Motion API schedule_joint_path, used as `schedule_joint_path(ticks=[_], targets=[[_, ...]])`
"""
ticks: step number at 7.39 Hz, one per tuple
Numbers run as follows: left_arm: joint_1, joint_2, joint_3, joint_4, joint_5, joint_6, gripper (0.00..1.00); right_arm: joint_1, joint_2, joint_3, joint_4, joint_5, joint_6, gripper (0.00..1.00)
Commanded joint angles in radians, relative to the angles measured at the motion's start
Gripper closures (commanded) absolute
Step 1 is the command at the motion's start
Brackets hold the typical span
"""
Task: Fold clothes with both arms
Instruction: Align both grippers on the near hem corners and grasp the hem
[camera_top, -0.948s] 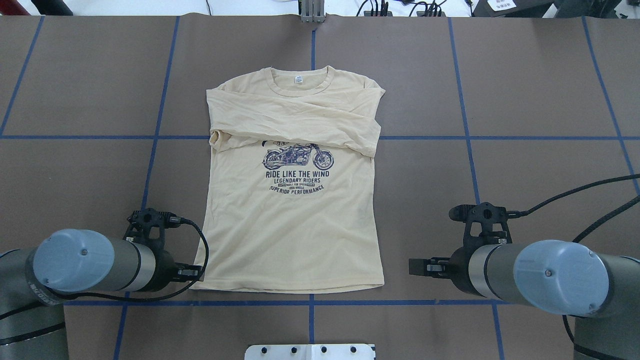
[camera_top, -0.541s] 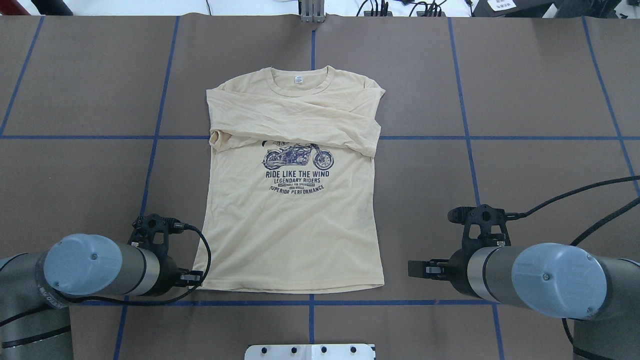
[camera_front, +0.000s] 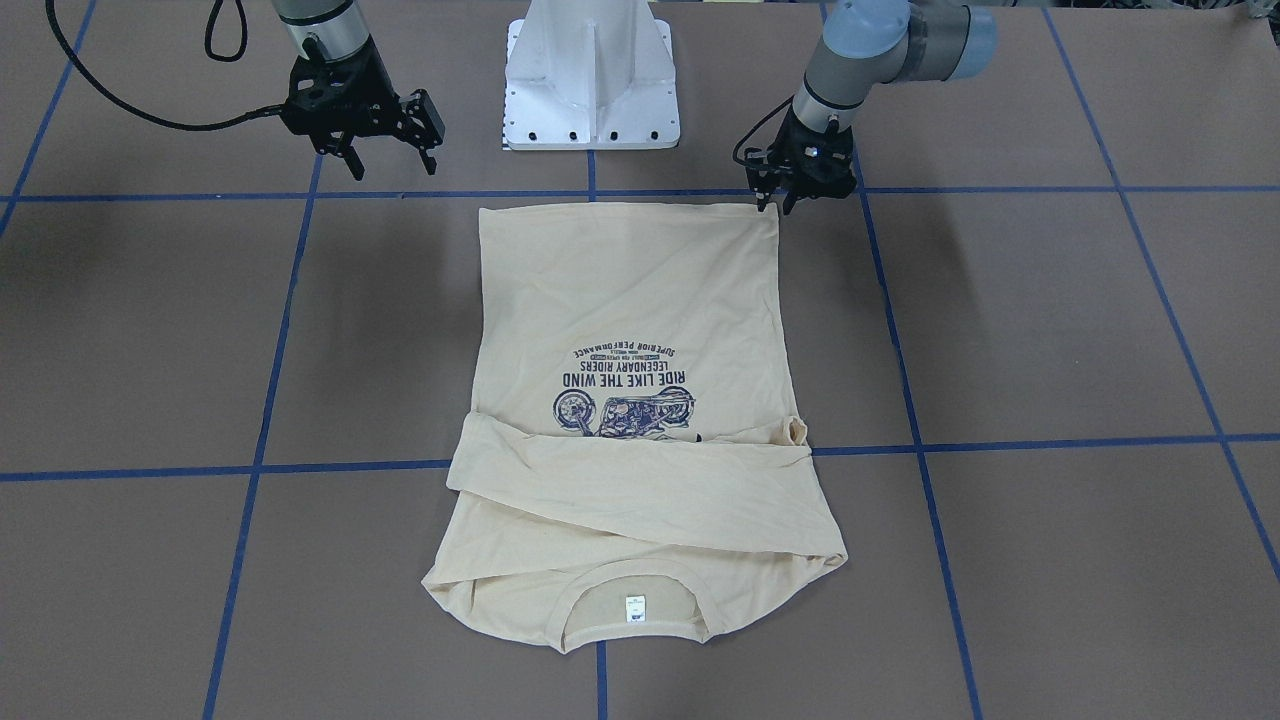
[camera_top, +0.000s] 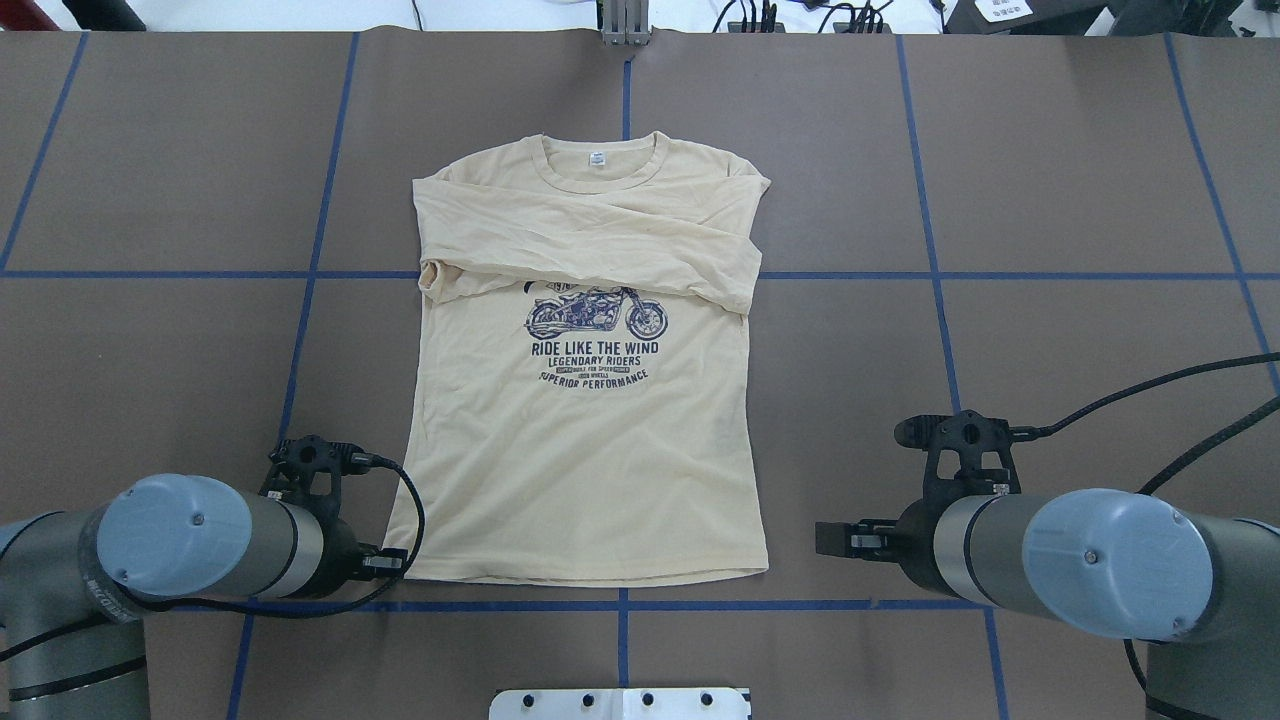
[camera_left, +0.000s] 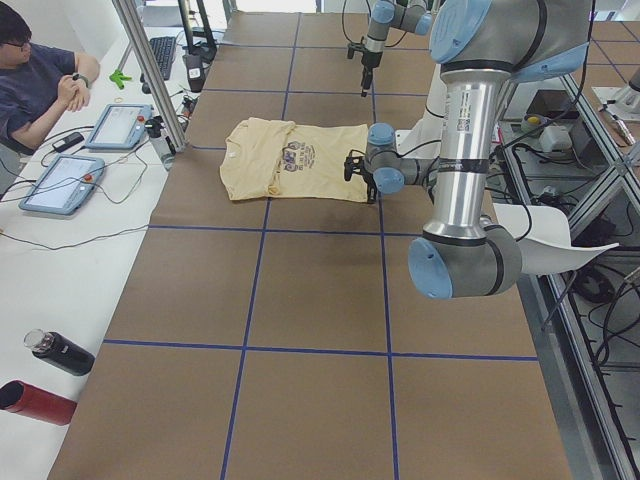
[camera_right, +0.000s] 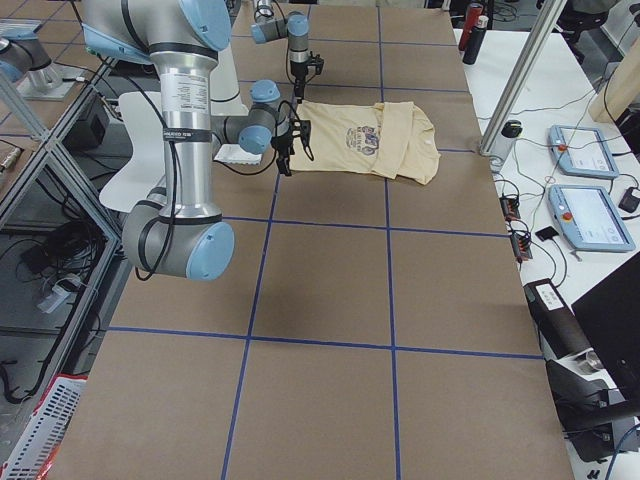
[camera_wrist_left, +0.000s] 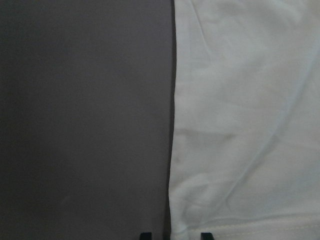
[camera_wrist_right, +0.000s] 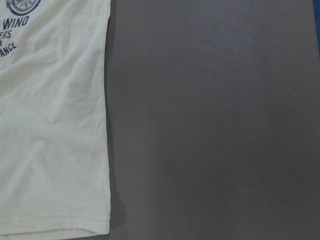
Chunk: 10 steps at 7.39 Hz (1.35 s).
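Garment: pale cream-yellow long-sleeved knit T-shirt (camera_top: 580, 480), lying flat and front up in the middle of the table, collar towards the far side, hem towards the robot.
Sleeves: both folded across the chest, one over the other, covering the top of the print.
Print: navy motorcycle print (camera_top: 596, 316) with "RIDE LIKE THE WIND" beneath it.
Label: small white neck label (camera_top: 597, 157) inside the collar.
Left gripper (camera_front: 777, 203): black, two-finger, low at the hem corner on the robot's left. Its wrist view shows the two fingertips (camera_wrist_left: 145, 236) parted, with the shirt's side edge running between them.
Right gripper (camera_front: 394, 168): black, two-finger, fingers spread wide, over the brown cover and well apart from the other hem corner.
Surface: brown paper table cover (camera_top: 1050, 200) marked with a grid of blue tape lines (camera_top: 930, 275).
Base: white metal pedestal (camera_front: 590, 100) between the two arms.
Bystander: person (camera_left: 40, 85) seated at the white side desk, seen in the exterior left view.
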Motion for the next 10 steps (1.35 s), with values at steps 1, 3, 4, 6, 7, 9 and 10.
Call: schedule_joint_path(ticks=[1,3,4,6,7,9,10], targets=[[0.006,-0.032,0.003,0.040,0.000,-0.002,0.66,0.000,0.001,0.000,0.000,0.001,0.000,0.00],[0.006,-0.023,0.003,0.042,0.000,0.000,0.67,0.000,0.001,0.000,0.000,0.000,0.000,0.00],[0.006,-0.017,0.001,0.042,0.000,0.001,0.70,0.000,0.002,0.000,0.000,0.000,0.000,0.00],[0.004,-0.015,0.003,0.044,0.000,0.003,0.70,-0.002,0.005,0.000,0.000,0.000,0.000,0.00],[0.004,-0.015,0.003,0.044,0.000,0.003,0.70,-0.002,0.005,0.000,0.000,-0.002,0.000,0.00],[0.006,-0.017,0.003,0.062,0.000,0.003,0.74,-0.005,0.005,0.000,0.000,-0.005,0.000,0.00],[0.006,-0.021,0.001,0.083,0.002,0.003,0.81,-0.005,0.005,0.000,0.000,-0.005,0.000,0.00]])
